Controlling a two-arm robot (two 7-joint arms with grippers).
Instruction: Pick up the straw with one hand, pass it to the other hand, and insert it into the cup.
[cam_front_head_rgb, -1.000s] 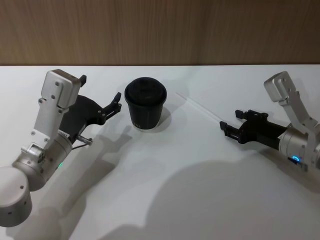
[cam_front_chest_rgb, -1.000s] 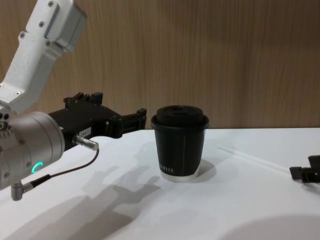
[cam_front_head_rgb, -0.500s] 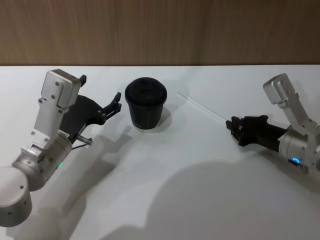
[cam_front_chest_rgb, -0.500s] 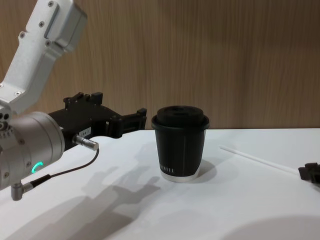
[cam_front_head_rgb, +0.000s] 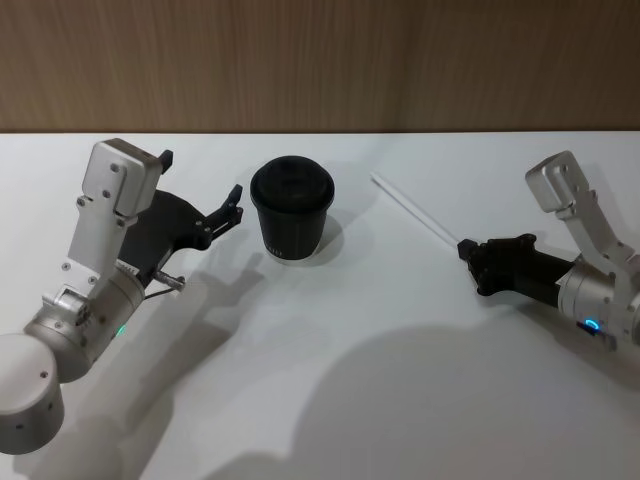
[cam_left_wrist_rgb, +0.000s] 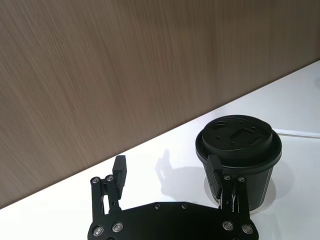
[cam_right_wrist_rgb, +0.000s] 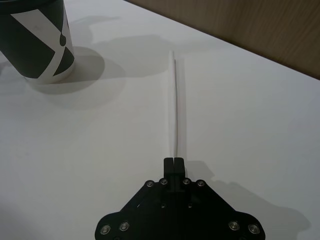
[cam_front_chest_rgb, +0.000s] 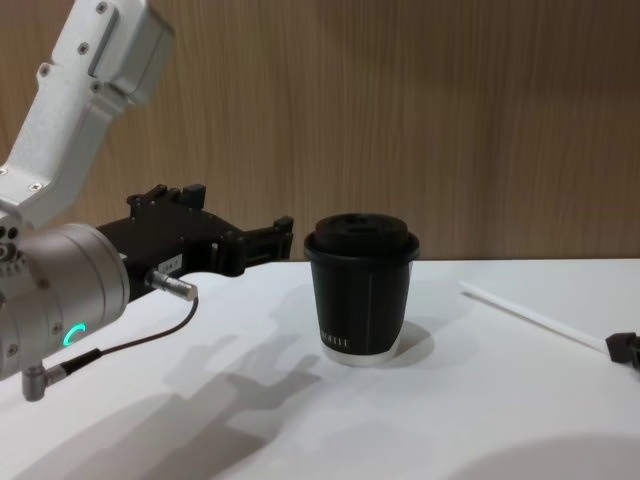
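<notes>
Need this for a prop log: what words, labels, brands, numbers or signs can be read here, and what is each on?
Cup: one short line of small white lettering near its base, too small to read.
Cup, right wrist view: white geometric shapes, no letters.
Straw, right gripper with jaws shut on its end: no text. Left gripper open beside the cup: small white label with tiny dark characters, too small to read.

right gripper low over the white table on the right side, fingers pinched together on the near end of the straw. The straw angles away toward the wood wall. cup upright, lid on, left of the straw. left gripper just beside the cup, fingers spread, small gap to it.
</notes>
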